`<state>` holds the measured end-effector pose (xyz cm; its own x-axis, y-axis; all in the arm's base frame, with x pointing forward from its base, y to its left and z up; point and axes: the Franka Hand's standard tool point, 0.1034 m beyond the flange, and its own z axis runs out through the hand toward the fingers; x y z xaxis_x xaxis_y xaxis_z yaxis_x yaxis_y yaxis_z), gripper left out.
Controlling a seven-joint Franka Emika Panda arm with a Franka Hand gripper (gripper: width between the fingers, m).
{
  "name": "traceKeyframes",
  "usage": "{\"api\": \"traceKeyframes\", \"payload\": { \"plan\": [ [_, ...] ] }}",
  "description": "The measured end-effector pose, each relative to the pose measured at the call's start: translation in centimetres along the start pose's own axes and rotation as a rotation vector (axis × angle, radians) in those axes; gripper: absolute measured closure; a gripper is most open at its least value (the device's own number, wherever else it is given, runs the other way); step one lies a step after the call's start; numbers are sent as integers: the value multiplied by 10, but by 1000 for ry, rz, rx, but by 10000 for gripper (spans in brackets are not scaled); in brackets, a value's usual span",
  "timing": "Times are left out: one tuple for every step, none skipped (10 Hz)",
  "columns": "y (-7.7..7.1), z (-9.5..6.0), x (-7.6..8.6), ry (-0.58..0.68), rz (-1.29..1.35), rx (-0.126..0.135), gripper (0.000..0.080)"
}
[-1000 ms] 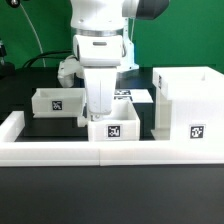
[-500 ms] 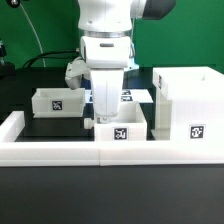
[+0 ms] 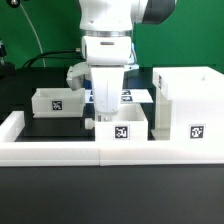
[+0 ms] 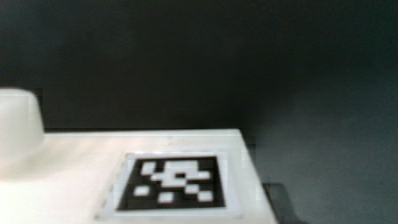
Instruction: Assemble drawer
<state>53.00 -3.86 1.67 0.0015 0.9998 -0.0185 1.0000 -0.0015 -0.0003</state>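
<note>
A small white open-top tray [image 3: 120,129] with a square tag stands against the front border wall, just at the exterior view's left of the big open-fronted box housing [image 3: 186,108]. My gripper [image 3: 107,116] reaches down onto the tray's rear wall and is shut on it. A second small tray [image 3: 57,102] sits at the exterior view's left. In the wrist view a tagged white face of the held tray [image 4: 175,183] fills the lower part. One white finger [image 4: 281,203] shows beside it, and the other finger is hidden.
The long low white border wall [image 3: 60,152] runs along the front and turns back at the exterior view's left. The marker board [image 3: 134,96] lies flat behind my gripper. A white rounded shape [image 4: 15,130] shows at the wrist view's edge.
My gripper and the small tray have shifted together toward the exterior view's right, closer to the box housing. Little has moved in the last half second.
</note>
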Motion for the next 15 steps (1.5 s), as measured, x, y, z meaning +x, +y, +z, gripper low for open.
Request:
{"api": "traceKeyframes", "payload": {
  "plan": [
    [2, -1, 3, 2, 3, -1, 757],
    [4, -1, 7, 5, 12, -3, 757],
    [4, -1, 10, 8, 16, -5, 757],
    [5, -1, 15, 11, 27, -4, 757],
    [5, -1, 19, 14, 26, -4, 757],
    [4, -1, 20, 15, 25, -4, 757],
    [4, -1, 19, 15, 28, -3, 757],
    [4, -1, 18, 14, 29, -3, 757],
    [3, -1, 18, 14, 30, -2, 757],
    [3, -1, 18, 14, 31, -2, 757],
    [3, 0, 19, 10, 18, -2, 757],
    [3, 0, 21, 10, 12, -2, 757],
    [4, 0, 23, 12, 9, -2, 757],
    [5, 1, 26, 14, 8, -2, 757],
    [6, 3, 27, 15, 7, -1, 757]
  ]
}}
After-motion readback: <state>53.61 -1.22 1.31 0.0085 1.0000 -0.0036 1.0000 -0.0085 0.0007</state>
